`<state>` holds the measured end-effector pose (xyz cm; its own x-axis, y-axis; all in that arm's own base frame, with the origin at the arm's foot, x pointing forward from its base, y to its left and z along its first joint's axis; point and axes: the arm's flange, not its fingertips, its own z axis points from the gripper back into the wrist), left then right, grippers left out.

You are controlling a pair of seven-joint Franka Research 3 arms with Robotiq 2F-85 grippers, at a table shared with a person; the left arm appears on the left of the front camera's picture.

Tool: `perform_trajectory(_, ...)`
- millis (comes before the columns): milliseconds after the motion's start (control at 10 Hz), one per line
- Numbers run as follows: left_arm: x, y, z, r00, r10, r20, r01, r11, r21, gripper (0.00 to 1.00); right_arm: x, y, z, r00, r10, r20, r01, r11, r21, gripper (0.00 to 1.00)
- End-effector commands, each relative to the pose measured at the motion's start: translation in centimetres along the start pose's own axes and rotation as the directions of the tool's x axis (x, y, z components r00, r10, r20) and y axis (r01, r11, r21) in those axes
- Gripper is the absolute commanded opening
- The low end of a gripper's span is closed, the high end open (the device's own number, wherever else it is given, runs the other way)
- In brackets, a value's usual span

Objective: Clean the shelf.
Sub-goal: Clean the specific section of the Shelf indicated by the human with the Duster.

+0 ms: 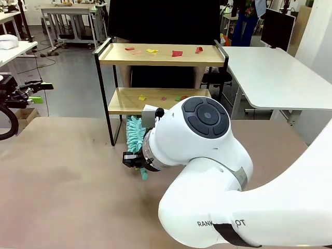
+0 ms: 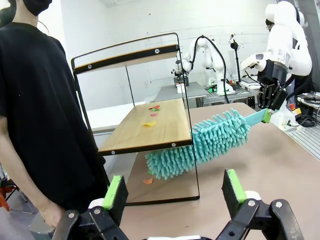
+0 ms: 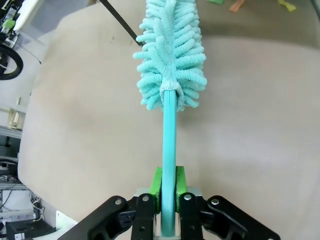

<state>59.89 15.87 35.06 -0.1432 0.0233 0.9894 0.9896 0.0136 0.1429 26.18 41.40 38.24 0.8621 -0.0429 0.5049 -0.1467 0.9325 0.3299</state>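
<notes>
The broad tan table point(image 1: 62, 181) carries the work. The shelf point(image 1: 161, 61), a two-tier rack of light wooden boards in a thin black metal frame, stands at its far edge near the middle, so the arms can reach it from the near side. A person in a black shirt point(image 1: 166, 21) stands just beyond it on the far side. The white right arm point(image 1: 207, 135) reaches in from the right across the middle, its bulky joint in front of the lower board, probably to bring the tool in beneath that tier. The tool is a teal fluffy microfibre duster on a slim teal handle point(image 3: 170, 60). Its head points away toward the left near corner of the lower board, by the frame post; whether it touches the wood I cannot tell. The right claw point(image 3: 168, 187) is pressed together on the handle's end, pinching it between the green pads so the head can sweep. The left claw point(image 2: 175, 189) hangs off to the left, fingers spread and holding nothing, out of the sweep's way. Small red and yellow paper scraps point(image 1: 177, 53) dot both boards; the cleaning looks barely begun.
</notes>
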Motion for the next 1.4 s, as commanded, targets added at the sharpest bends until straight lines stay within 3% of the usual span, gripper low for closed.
perform_trajectory(0, 0.2, -0.1, 0.0, 1.000, -0.012, -0.005, 0.012, 1.000, -0.006, 1.00, 0.1, -0.5, 0.7, 1.000, 0.017, -0.011, -0.017, 1.000, 0.008, 0.13)
perform_trajectory(300, 0.2, -0.1, 0.0, 1.000, -0.012, -0.005, 0.012, 1.000, -0.006, 1.00, 0.6, 1.8, -2.8, 0.998, -0.026, 0.052, 0.024, 0.999, 0.040, 0.13)
perform_trajectory(1300, 0.2, -0.1, 0.0, 1.000, -0.012, -0.005, 0.012, 1.000, -0.006, 1.00, 0.7, 5.5, -10.6, 0.982, -0.128, 0.137, 0.125, 0.992, 0.031, 0.13)
